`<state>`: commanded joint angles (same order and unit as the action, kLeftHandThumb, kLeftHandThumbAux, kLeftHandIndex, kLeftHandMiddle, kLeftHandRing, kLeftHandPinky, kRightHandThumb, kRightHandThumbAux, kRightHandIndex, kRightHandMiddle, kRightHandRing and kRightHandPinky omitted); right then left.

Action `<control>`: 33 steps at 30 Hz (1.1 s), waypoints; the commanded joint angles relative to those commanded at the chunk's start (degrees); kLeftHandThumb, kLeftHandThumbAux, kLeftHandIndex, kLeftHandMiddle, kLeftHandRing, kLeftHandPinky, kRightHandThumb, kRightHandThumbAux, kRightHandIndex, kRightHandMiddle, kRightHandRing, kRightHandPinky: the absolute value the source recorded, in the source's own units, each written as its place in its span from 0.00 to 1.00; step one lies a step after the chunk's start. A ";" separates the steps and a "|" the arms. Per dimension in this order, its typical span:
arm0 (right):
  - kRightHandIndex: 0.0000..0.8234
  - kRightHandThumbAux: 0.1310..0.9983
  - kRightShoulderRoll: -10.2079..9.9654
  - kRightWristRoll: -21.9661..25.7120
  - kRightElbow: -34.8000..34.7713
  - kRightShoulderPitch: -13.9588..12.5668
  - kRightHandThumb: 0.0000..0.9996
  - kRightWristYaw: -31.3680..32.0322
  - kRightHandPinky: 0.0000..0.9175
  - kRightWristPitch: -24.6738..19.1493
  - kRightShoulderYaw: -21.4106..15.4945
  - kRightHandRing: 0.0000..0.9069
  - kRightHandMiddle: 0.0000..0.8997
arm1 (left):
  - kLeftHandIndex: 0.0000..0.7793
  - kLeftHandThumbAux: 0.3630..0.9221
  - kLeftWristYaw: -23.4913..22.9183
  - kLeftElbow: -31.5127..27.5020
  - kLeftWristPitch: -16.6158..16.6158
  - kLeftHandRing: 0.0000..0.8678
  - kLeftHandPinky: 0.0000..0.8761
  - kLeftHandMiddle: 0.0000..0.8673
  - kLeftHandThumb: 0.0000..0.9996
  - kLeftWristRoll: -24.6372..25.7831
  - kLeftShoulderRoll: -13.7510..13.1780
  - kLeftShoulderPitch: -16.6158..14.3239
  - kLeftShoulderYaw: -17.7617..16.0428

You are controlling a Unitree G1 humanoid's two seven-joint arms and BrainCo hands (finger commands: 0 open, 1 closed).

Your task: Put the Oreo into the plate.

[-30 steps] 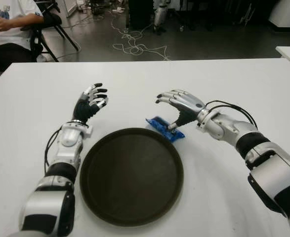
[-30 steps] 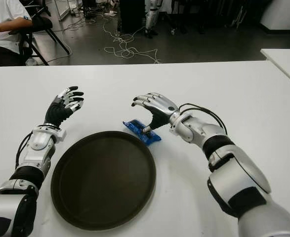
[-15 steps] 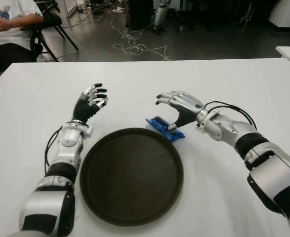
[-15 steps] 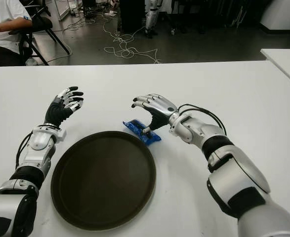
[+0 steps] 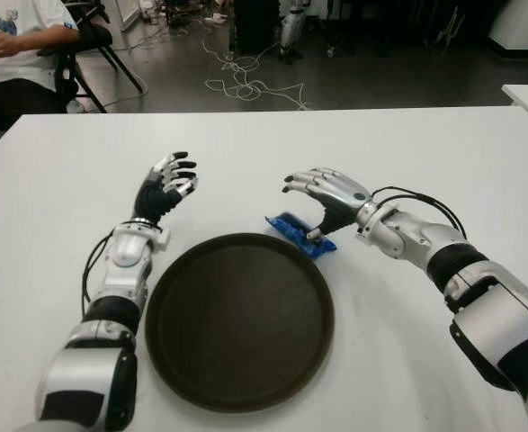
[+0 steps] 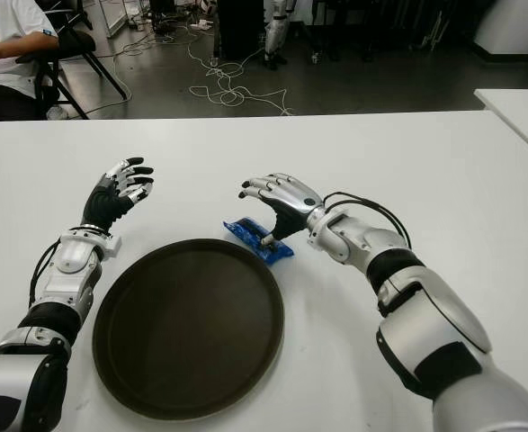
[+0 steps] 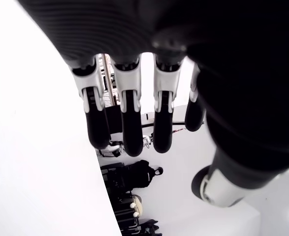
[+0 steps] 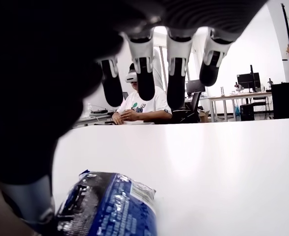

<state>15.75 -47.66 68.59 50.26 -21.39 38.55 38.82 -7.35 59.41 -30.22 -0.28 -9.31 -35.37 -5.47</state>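
Nearest to the robot lies the plate (image 5: 239, 321), a dark round tray on the white table (image 5: 425, 153), with nothing in it. Just past its far rim, on the right side, lies the Oreo (image 5: 299, 234), a small blue packet flat on the table and outside the plate, its near end close to the rim.

The right hand (image 5: 328, 196) is over the packet. Its thumb (image 5: 314, 233) points down and its tip touches the top of the packet, while the four long fingers (image 8: 175, 73) are stretched forward above and beyond the packet and do not touch it. In the right wrist view the packet shows under these fingers with open space between, so the hand is spread and has no closed hold on the packet.

The left hand (image 5: 163, 191) shows beside the far left edge of the plate, a little above the table. Its fingers (image 7: 131, 125) are loosely bent and apart, and they hold nothing.

Beyond the fingertips of both hands the table continues bare. Behind its far left corner sits a person (image 5: 16, 45) on a chair, and cables (image 5: 246, 85) lie on the dark floor.
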 joint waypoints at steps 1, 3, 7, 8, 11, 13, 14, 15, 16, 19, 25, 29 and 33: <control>0.26 0.71 -0.01 0.01 -0.04 -0.03 0.00 0.01 0.15 -0.06 0.02 0.17 0.16 | 0.24 0.67 0.07 0.04 0.04 0.30 0.32 0.32 0.25 -0.02 0.01 -0.02 0.00; 0.26 0.71 -0.01 0.01 -0.13 -0.08 0.00 -0.04 0.14 -0.20 0.05 0.17 0.16 | 0.24 0.67 0.14 0.07 0.07 0.30 0.32 0.32 0.25 -0.02 0.03 -0.03 -0.02; 0.25 0.71 -0.01 -0.18 -0.47 -0.21 0.00 -0.54 0.14 -0.84 0.19 0.17 0.17 | 0.24 0.66 0.18 0.07 0.06 0.30 0.31 0.31 0.24 0.15 0.16 -0.03 -0.15; 0.25 0.71 -0.02 -0.22 -0.57 -0.26 0.00 -0.67 0.14 -0.98 0.22 0.17 0.17 | 0.24 0.67 0.18 0.06 0.04 0.30 0.32 0.32 0.24 0.18 0.18 -0.03 -0.17; 0.25 0.70 -0.04 -0.22 -0.92 -0.52 0.00 -1.45 0.14 -1.25 0.18 0.18 0.18 | 0.24 0.66 0.45 0.00 0.03 0.30 0.32 0.32 0.25 0.04 0.20 -0.03 -0.13; 0.25 0.70 -0.09 -0.21 -1.07 -0.70 0.00 -1.93 0.15 -1.36 0.19 0.18 0.18 | 0.24 0.66 0.61 -0.01 0.03 0.30 0.32 0.31 0.25 -0.09 0.18 -0.02 -0.07; 0.25 0.70 -0.13 -0.20 -1.09 -0.75 0.00 -2.06 0.16 -1.42 0.19 0.18 0.18 | 0.24 0.66 0.65 -0.02 0.02 0.30 0.32 0.31 0.25 -0.11 0.18 -0.01 -0.06; 0.25 0.70 -0.15 -0.19 -1.11 -0.78 0.00 -2.14 0.16 -1.46 0.20 0.18 0.18 | 0.24 0.67 0.68 -0.03 0.02 0.30 0.32 0.31 0.25 -0.13 0.18 -0.01 -0.04; 0.25 0.70 -0.19 -0.20 -1.11 -0.80 0.00 -2.21 0.16 -1.59 0.23 0.19 0.18 | 0.24 0.67 0.68 -0.04 0.01 0.30 0.32 0.31 0.25 -0.10 0.19 -0.01 -0.05; 0.25 0.70 -0.29 -0.30 -1.18 -0.85 0.00 -2.43 0.16 -2.05 0.34 0.18 0.18 | 0.24 0.69 0.65 -0.10 0.00 0.30 0.33 0.31 0.26 0.00 0.24 0.01 -0.08; 0.24 0.72 -0.68 -0.65 -1.58 -1.10 0.00 -2.65 0.15 -3.54 0.84 0.18 0.18 | 0.24 0.70 0.82 -0.31 0.35 0.30 0.33 0.32 0.27 -0.05 0.24 0.08 -0.03; 0.23 0.73 -0.85 -0.87 -1.91 -1.25 0.00 -2.86 0.15 -4.50 1.11 0.18 0.18 | 0.25 0.70 1.09 -0.58 0.51 0.31 0.33 0.32 0.28 -0.16 0.27 0.18 0.04; 0.24 0.74 -1.28 -1.25 -2.44 -1.53 0.00 -3.10 0.15 -6.11 1.39 0.17 0.18 | 0.25 0.70 1.44 -0.86 0.76 0.30 0.32 0.32 0.27 -0.35 0.28 0.31 0.18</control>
<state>14.47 -48.91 66.14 48.72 -24.48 32.44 40.21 -5.91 58.56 -29.46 -0.63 -9.03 -35.07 -5.29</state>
